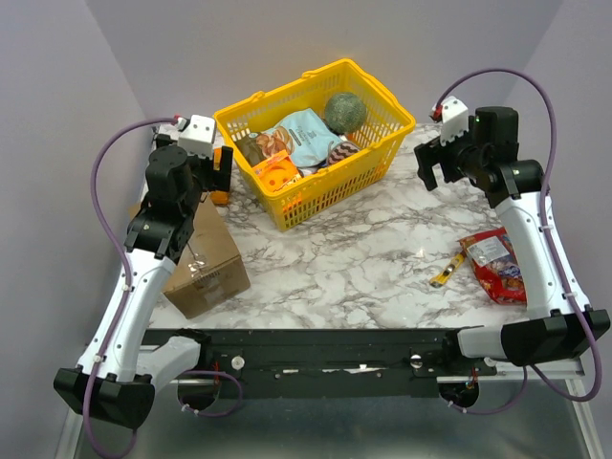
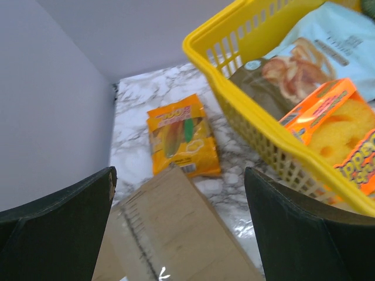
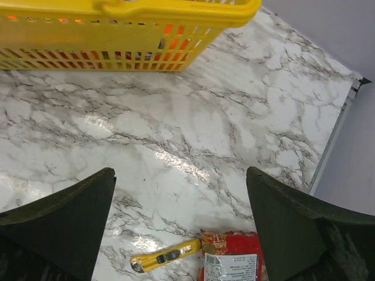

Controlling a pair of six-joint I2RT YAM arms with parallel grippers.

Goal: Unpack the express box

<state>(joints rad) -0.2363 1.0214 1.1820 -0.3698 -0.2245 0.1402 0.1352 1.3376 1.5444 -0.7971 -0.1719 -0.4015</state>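
The left end effector hangs with its jaws spread wide and nothing between them, above the express box. The box sits at the near-left corner of the worktop, near the yellow basket, with an orange packet just beyond it. The right end effector, likewise wide open and empty, hovers over the marble near a yellow utility knife and a red snack packet.

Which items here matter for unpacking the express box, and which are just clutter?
Job in hand:
express box, closed, near left corner
left pincer, open above it
yellow utility knife, possibly for opening the box

Lying about:
yellow basket
red snack pack
orange corn snack pack
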